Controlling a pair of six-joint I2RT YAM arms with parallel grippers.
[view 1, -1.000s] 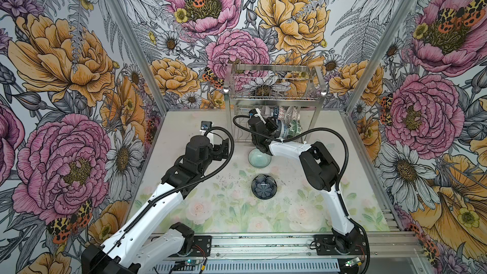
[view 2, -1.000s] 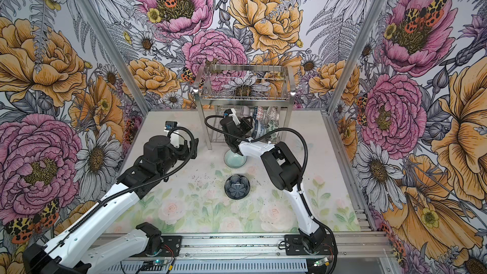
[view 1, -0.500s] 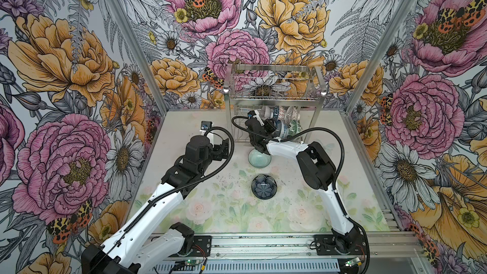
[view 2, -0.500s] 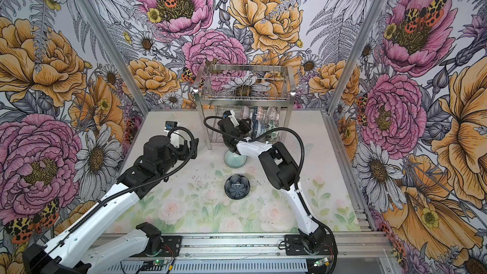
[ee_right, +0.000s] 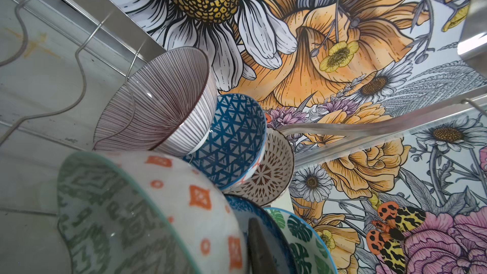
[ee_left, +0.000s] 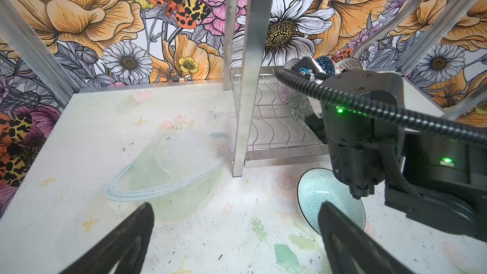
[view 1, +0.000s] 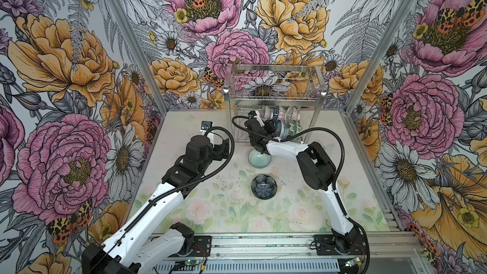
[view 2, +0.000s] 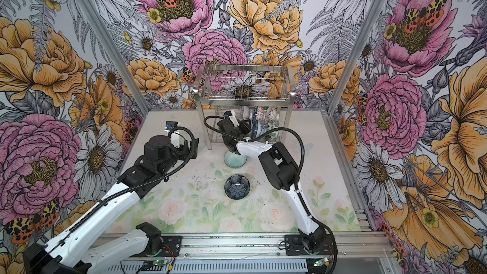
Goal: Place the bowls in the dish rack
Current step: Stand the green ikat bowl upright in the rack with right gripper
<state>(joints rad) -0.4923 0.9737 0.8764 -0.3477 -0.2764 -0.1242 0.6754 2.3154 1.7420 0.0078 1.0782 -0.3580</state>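
Starting at the front of the table: the dark petal bowl point(view 1: 264, 186) sits upright on its own in the open, nothing touching it. Just behind it is the pale celadon bowl point(view 1: 259, 157), also upright on the table. It's right in front of the dish rack point(view 1: 274, 98) and partly under the right arm's wrist. Off to its left, the left gripper point(ee_left: 235, 209) hovers with its fingers spread wide, holding nothing.

Further back, the right gripper point(view 1: 272, 129) reaches into the rack's lower tier. It's pinched tight on the wall of the grey-green bowl point(ee_right: 131, 220), the one with orange diamonds outside. That bowl is up on edge over the wavy wires, but I can't tell if it's actually seated in a slot. One finger point(ee_right: 257, 246) is squeezed between it and the blue floral bowl point(ee_right: 238, 206), with the green leaf bowl point(ee_right: 297, 230) just beside. Behind those, the purple-lined bowl point(ee_right: 163, 106), blue geometric bowl point(ee_right: 232, 138) and lattice-patterned bowl point(ee_right: 268, 172) are packed together.

What worries me is how crowded it is in there. If the jaws let go before the bowl sits in a slot, I reckon it flops onto its neighbours or rolls out the front. On the way out, that wedged finger could drag the blue floral bowl, and the low wrist could clip the celadon one.
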